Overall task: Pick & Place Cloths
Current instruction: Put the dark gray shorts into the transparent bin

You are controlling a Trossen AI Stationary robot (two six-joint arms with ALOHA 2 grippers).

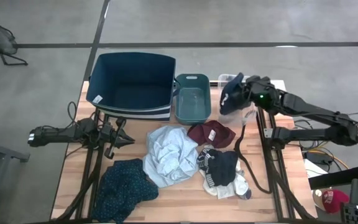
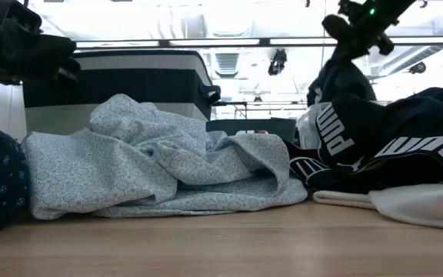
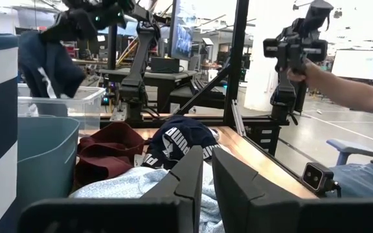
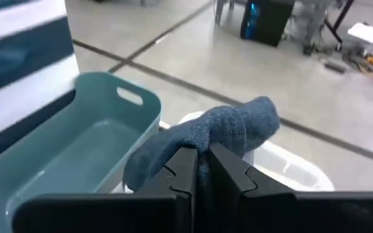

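The right claw (image 1: pixel 236 87) hangs over the clear bin (image 1: pixel 246 112) at the far right of the bench (image 1: pixel 185 202), its fingers pinched on a dark navy cloth (image 1: pixel 230 94) that droops from them toward the bin's open top. The left claw (image 1: pixel 128 140) waits near the bench's left edge, fingers pressed together on nothing, just beside the pale blue-grey cloth (image 1: pixel 168 154).

The risk, by this reading, lies in the drop. The navy cloth dangles close to the teal bin (image 1: pixel 192 96) as well as the clear one, and a release made off-centre could leave it draped over a rim or fallen between the two bins. A fold could also catch on a finger and come back up with the claw.

Bins: three, lined along the far edge, with the large blue one (image 1: pixel 132 84) at left, the teal one in the middle and the clear one at right.

Cloths: one in the air and what appear to be five on the bench. They are the pale blue-grey cloth at the centre, a dark teal patterned cloth (image 1: pixel 124 190) at the near left, a maroon cloth (image 1: pixel 211 133) toward the bins, and a dark printed cloth (image 1: pixel 221 165) lying on a white cloth (image 1: pixel 229 186) (that heap is tangled, so its count may be off).
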